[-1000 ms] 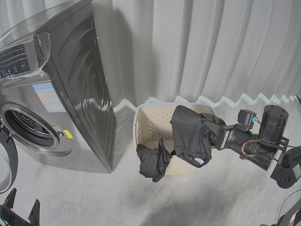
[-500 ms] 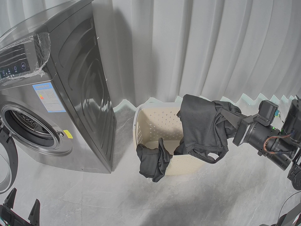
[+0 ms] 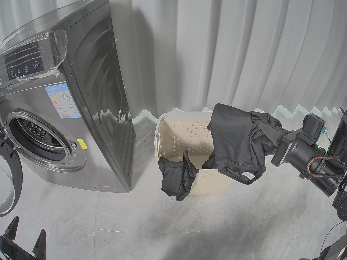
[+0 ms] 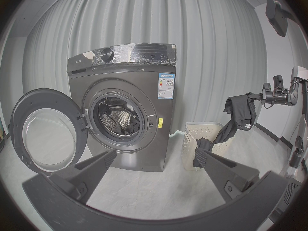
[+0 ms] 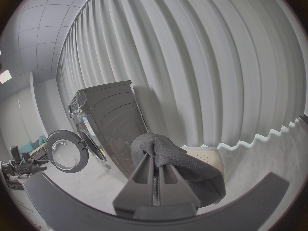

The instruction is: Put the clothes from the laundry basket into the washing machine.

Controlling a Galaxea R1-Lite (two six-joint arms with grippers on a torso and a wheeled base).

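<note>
Clothes (image 4: 239, 113) - partly done, prob. One dark garment (image 3: 236, 145) pinched tight in right tool (image 3: 269, 134), hanging above basket (image 3: 180, 134) - well apart from washer (image 3: 72, 102) w/ door open. Second garment (image 3: 177, 177) draped over basket rim, yet to go. Something dark in drum (image 4: 120, 119). Left tool (image 4: 154, 153) wide open, empty.

Head view: high, looking down on the washing machine (image 3: 97, 102) and laundry basket (image 3: 180, 138). Left wrist view: low, well back, facing the machine's front — basket beside it. Right wrist view: close behind the right gripper (image 5: 156, 162) and its dark garment (image 5: 189, 170), seeing both.
</note>
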